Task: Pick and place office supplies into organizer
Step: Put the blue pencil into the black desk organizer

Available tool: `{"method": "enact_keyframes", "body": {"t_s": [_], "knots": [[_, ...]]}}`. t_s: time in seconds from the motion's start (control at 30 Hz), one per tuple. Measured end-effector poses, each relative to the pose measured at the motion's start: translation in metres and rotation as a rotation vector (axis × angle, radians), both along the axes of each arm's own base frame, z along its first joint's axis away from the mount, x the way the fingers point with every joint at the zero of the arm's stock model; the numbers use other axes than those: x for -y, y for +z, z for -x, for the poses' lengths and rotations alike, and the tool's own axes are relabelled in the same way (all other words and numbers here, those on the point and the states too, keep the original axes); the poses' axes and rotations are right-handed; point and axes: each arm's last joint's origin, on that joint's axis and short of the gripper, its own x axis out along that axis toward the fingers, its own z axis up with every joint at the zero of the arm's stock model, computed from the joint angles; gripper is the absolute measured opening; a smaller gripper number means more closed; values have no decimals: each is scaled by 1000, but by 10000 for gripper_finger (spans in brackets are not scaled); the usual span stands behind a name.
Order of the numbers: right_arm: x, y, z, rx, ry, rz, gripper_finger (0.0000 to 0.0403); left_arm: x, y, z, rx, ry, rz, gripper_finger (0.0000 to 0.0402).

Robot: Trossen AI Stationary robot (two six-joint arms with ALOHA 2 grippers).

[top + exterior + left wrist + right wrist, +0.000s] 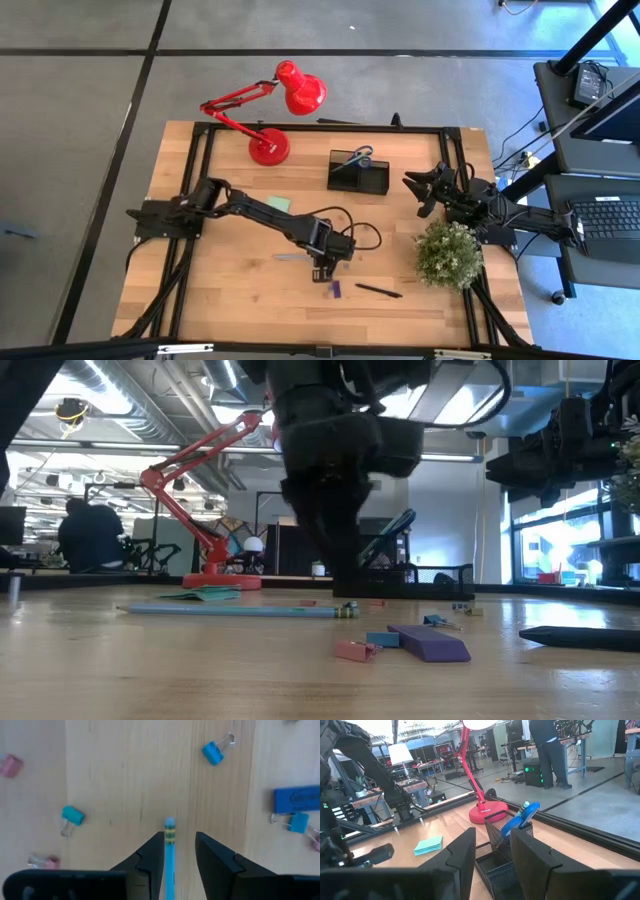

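Note:
A thin light-blue pencil (290, 257) lies flat on the wooden table. Its eraser end (170, 825) is between the fingers of my open left gripper (179, 837), which points down at it near the table's middle (322, 268). The black organizer (358, 178) stands further back with blue-handled scissors (520, 820) upright in it. A green sticky-note pad (278, 203), a purple piece (335, 290) and a black pen (378, 291) lie loose on the table. My right gripper (492, 837) waits open at the right, level, with nothing between its fingers. My left gripper comes from above with one finger on each side of the pencil, just behind the eraser end (170, 836). One finger (152, 852) lies close against the pencil's side and I cannot tell whether it touches. There is a clear gap to the other finger. The pencil lies on the table.
Small binder clips (212, 752) (72, 815) are scattered around the pencil's end. A red desk lamp (270, 145) stands at the back left and a green plant (447, 255) at the right, in front of my right arm. A black frame (300, 128) runs round the table.

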Motion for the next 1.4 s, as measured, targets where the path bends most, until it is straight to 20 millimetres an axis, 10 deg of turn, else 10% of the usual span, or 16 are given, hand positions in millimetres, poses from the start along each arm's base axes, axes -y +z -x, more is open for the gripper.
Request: {"method": "enact_keyframes", "body": {"t_s": [1.4], "knots": [[0,-1,0,-6,1,-4,126,13,-20,7,-117,-38,-48,97]]}}
